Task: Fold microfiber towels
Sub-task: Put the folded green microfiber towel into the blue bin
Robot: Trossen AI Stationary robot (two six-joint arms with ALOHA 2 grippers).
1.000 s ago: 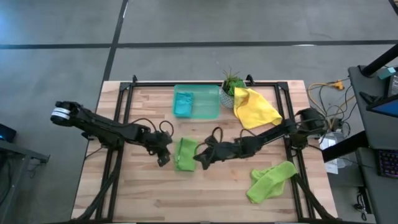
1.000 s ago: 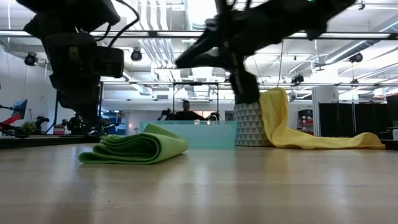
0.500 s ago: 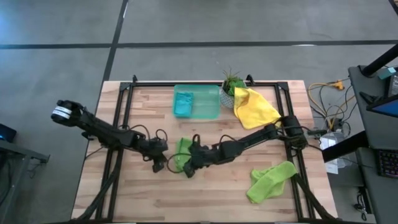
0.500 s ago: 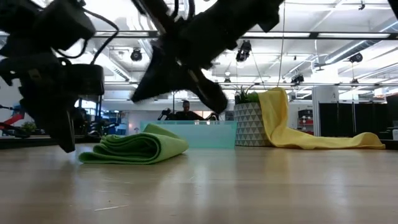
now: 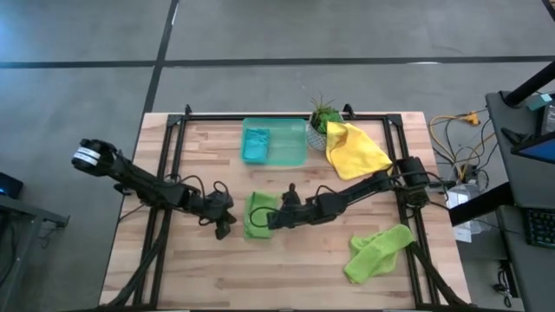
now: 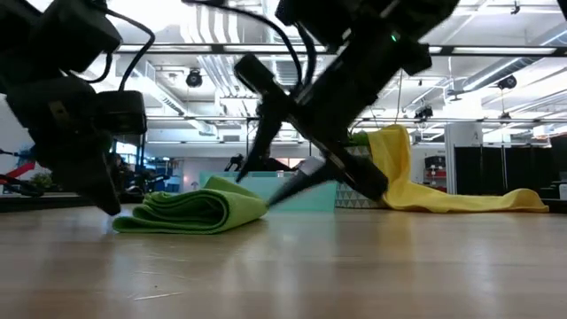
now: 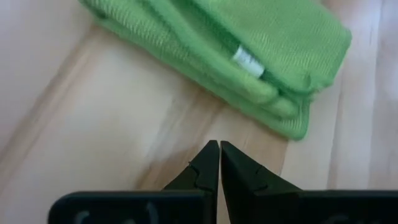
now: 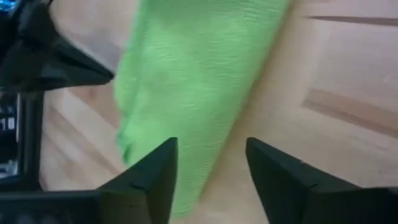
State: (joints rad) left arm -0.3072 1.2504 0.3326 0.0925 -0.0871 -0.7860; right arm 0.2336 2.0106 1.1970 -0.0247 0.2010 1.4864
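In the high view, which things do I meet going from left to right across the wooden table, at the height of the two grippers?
Left gripper, fingers shut → folded lime green microfiber towel → right gripper, fingers open → crumpled lime green microfiber towel, slightly nearer the front edge.

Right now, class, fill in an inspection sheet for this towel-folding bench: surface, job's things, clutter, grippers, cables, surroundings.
Surface: wooden table, bare at the front.
Job's things: folded green towel at the centre; loose green towel front right; yellow towel draped against the plant pot; teal towel in the tray.
Clutter: green tray and potted plant at the back edge.
Grippers: left gripper shut and empty beside the folded towel; right gripper open over that towel's other edge.
Cables: loose wires off the table's right side.
Surroundings: a desk to the right; a person far behind.
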